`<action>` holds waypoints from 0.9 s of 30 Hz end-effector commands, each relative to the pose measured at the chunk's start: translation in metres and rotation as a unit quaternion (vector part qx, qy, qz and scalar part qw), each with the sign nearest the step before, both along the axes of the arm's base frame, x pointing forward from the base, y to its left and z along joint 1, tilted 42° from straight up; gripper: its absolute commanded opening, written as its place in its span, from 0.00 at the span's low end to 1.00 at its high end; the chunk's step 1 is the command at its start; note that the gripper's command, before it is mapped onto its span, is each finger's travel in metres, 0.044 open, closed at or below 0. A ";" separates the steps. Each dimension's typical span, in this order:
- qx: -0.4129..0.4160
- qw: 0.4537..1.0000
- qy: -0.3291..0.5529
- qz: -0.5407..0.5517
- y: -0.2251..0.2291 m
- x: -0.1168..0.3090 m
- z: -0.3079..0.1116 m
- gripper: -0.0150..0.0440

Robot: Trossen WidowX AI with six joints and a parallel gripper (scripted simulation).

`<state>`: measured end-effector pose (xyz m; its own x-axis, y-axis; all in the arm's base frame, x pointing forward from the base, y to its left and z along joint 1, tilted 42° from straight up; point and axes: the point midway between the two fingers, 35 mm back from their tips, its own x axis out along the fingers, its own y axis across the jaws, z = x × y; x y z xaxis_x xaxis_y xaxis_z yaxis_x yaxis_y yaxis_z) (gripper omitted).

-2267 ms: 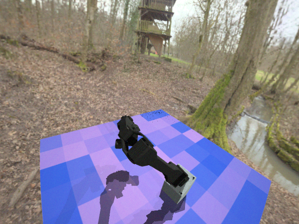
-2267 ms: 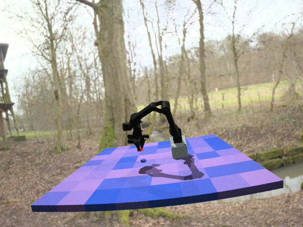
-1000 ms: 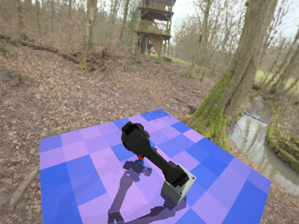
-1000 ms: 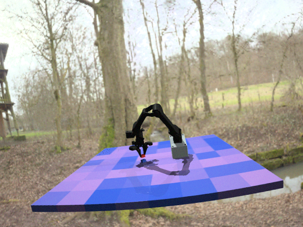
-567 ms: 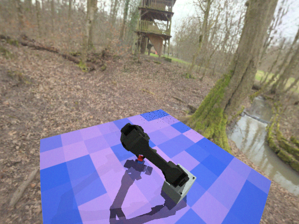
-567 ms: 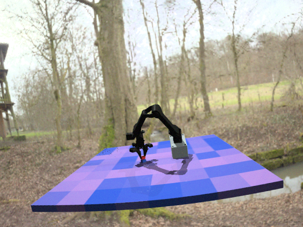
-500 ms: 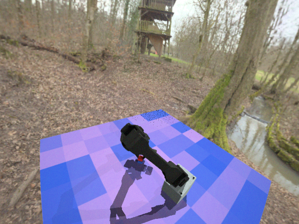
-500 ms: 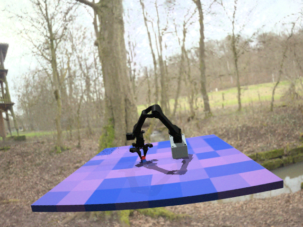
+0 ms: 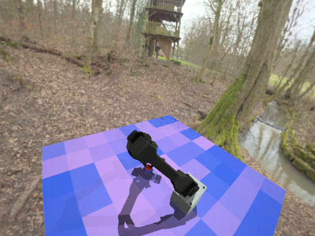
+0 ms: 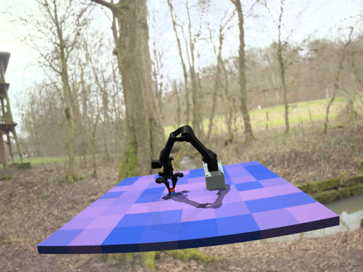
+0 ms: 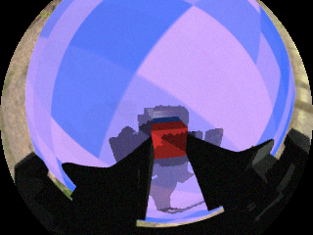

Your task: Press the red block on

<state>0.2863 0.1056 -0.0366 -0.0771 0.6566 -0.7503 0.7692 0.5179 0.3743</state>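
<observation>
right now you have the gripper (image 10: pixel 172 188) (image 11: pixel 169 142) pointing down with its two black fingers clamped on the red block (image 9: pixel 147 167) (image 10: pixel 172 189) (image 11: pixel 169 140), one finger on each side of it. your red block sits directly above the blue block (image 9: pixel 147 171) (image 10: pixel 172 193) (image 11: pixel 166 119), which is down at the checkered tabletop (image 9: pixel 96 177) (image 10: pixel 193 231) (image 11: pixel 205 64). from the exterior view the two look stacked, red over blue, but you can't tell whether they have clicked together or whether a thin gap is left between them. in your wrist view only a dark blue strip shows past the far edge of the red one; the rest is hidden beneath it. your black arm (image 9: pixel 165 166) (image 10: pixel 199 146) arches up from the grey base (image 9: pixel 181 202) (image 10: pixel 215 181) and comes down over the blocks, which stand well apart from that base. its shadow (image 9: pixel 132 192) (image 10: pixel 194 202) falls across the purple and blue squares, beside and around your two blocks.
</observation>
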 end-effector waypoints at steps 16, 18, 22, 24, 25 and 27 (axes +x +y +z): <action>0.000 1.000 0.000 -0.001 0.001 0.000 -0.001 0.34; 0.000 1.000 0.000 -0.001 0.001 0.000 -0.001 0.43; 0.000 1.000 0.000 -0.001 0.001 0.000 -0.001 0.61; 0.000 1.000 0.000 -0.001 0.001 0.000 -0.001 0.63; 0.000 1.000 0.000 -0.001 0.001 0.000 -0.001 0.63; 0.000 1.000 0.000 -0.001 0.001 0.000 -0.001 0.63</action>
